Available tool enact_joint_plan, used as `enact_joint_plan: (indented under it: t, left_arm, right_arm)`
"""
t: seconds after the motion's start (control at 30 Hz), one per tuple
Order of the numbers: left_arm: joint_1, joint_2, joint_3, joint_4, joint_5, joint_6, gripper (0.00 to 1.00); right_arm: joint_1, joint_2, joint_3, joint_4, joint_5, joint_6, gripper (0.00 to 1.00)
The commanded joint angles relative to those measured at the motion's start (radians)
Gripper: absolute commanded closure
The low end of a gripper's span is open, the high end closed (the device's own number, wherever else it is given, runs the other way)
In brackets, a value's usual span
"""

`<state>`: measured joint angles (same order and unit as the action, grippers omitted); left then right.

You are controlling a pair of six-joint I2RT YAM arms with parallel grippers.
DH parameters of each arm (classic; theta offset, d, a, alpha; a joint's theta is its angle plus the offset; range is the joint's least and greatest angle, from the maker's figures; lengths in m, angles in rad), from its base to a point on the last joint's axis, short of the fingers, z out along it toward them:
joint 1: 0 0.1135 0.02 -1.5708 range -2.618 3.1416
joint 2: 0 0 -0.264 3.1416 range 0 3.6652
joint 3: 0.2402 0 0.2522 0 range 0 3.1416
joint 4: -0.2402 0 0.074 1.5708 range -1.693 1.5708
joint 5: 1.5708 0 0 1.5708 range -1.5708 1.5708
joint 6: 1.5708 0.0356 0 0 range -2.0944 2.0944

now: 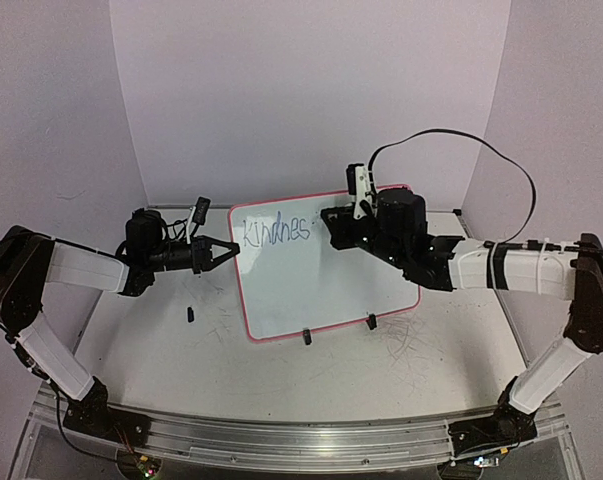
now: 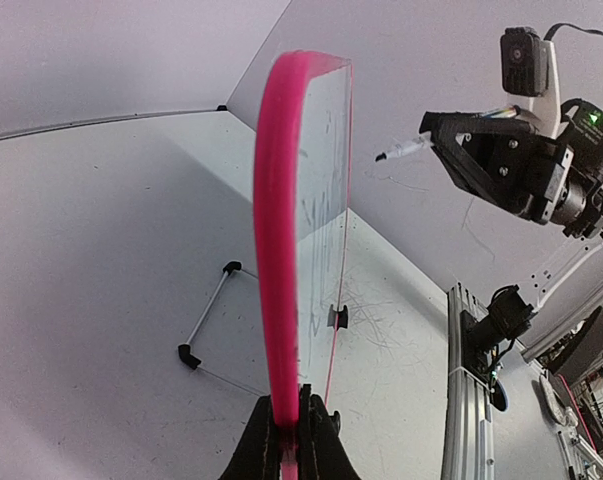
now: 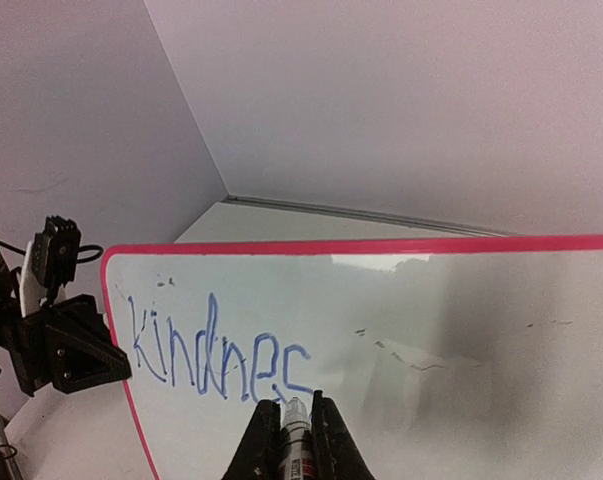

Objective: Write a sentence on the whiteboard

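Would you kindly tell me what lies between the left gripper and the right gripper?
The blue word "Kindnes" on the whiteboard fills the stretch between left gripper and right gripper holding the marker; the top view shows it.

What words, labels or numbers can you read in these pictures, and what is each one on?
"kindnes": blue handwriting on the whiteboard.
Markings on the marker held in the right claw: too blurred to read.
Nothing else is readable.

The left pincer (image 2: 287, 420) clamps the pink-framed glossy white whiteboard (image 2: 277, 250) edge-on; the right pincer (image 2: 443, 140) holds a white marker (image 2: 401, 151) near its face.
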<state>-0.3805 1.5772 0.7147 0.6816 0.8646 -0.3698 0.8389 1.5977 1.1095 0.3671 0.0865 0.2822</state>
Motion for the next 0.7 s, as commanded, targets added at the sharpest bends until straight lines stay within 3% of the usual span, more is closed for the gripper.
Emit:
enact_joint_plan:
  t: [0.0,0.67]
  left_arm:
    - [-0.014,-0.019,0.034,0.003,0.028,0.051,1.0]
    - [-0.014,-0.011,0.039,-0.001,0.033,0.052,1.0]
  right_arm:
    - [-0.027,-0.005,0.032,0.038,-0.024,-0.015,1.0]
    - [-0.029,0.058,0.076,0.039,0.085,-0.017,1.0]
